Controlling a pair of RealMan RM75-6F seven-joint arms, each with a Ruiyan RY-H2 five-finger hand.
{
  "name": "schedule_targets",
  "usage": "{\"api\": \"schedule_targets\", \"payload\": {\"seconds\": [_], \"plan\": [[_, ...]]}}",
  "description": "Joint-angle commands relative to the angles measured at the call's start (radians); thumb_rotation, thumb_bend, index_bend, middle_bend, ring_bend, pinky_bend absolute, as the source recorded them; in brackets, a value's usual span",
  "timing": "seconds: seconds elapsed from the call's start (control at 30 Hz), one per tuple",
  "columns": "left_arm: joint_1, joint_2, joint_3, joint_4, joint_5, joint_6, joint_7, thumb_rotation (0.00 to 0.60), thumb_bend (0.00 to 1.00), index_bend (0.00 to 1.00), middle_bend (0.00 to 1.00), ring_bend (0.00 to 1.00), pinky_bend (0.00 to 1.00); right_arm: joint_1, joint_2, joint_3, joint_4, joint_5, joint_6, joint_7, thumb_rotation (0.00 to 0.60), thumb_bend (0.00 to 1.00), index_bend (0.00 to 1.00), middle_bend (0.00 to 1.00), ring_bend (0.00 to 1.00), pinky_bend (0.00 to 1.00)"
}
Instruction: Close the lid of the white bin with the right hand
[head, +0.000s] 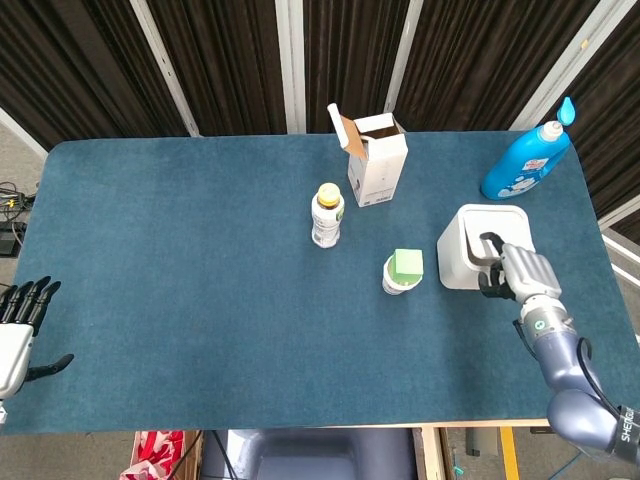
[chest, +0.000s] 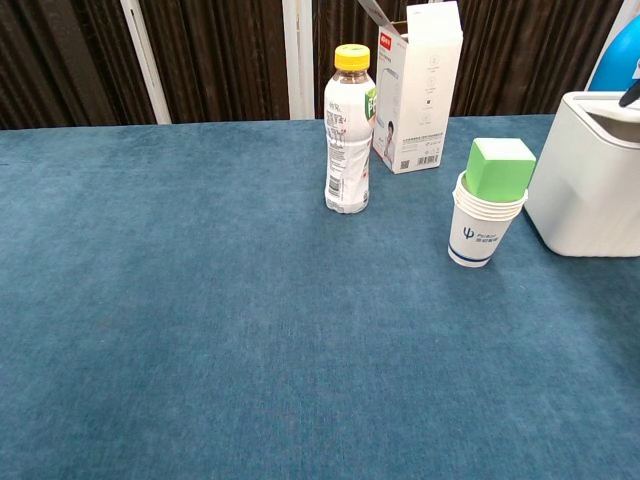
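The white bin (head: 480, 246) stood near the right end of the blue table (head: 200, 300), a little in from the right edge and about midway between front and back. Its lid (head: 492, 222) was nearly shut, with a gap still open, so the bin showed as a squarish block with rounded corners and no clear long axis. The right hand (head: 515, 272) rested on the bin's near right corner, dark fingers (head: 491, 244) reaching onto the lid's rim; it gripped nothing, though how far the fingers were spread I could not tell. In the chest view only the bin's left part (chest: 588, 178) showed at the frame's right edge, with a dark fingertip above it.

Just left of the bin stood a stack of paper cups (head: 400, 275) with a green block (head: 407, 263) sitting in the top one, near but not touching. Behind the bin, toward the far right corner, a blue bottle (head: 525, 164) stood upright. Further left were a yellow-capped bottle (head: 327, 214) and an open white carton (head: 375, 159), well apart from the bin.

The left hand (head: 20, 330) hung off the table's left edge, fingers apart, holding nothing. The wide left part of the table held nothing but cloth.
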Motion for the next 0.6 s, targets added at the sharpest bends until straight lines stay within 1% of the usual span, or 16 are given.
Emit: {"api": "schedule_targets", "payload": {"seconds": [0.03, 0.17, 0.6], "plan": [[0.0, 0.001, 0.0, -0.001, -0.001, -0.001, -0.002, 0.6, 0.0, 0.0, 0.0, 0.0, 0.0, 0.0, -0.004, -0.01, -0.006, -0.005, 0.005, -0.004, 0.6, 0.56, 0.18, 0.79, 0.9, 0.83], [0.0, 0.002, 0.0, -0.002, -0.001, -0.001, -0.004, 0.6, 0.0, 0.0, 0.0, 0.0, 0.0, 0.002, -0.01, -0.022, -0.008, -0.008, 0.013, -0.008, 0.6, 0.6, 0.18, 0.79, 0.9, 0.83], [-0.002, 0.003, 0.002, -0.004, -0.002, -0.006, -0.002, 0.6, 0.0, 0.0, 0.0, 0.0, 0.0, -0.007, -0.042, -0.053, 0.004, -0.053, 0.045, -0.011, 0.6, 0.6, 0.18, 0.79, 0.9, 0.83]]}}
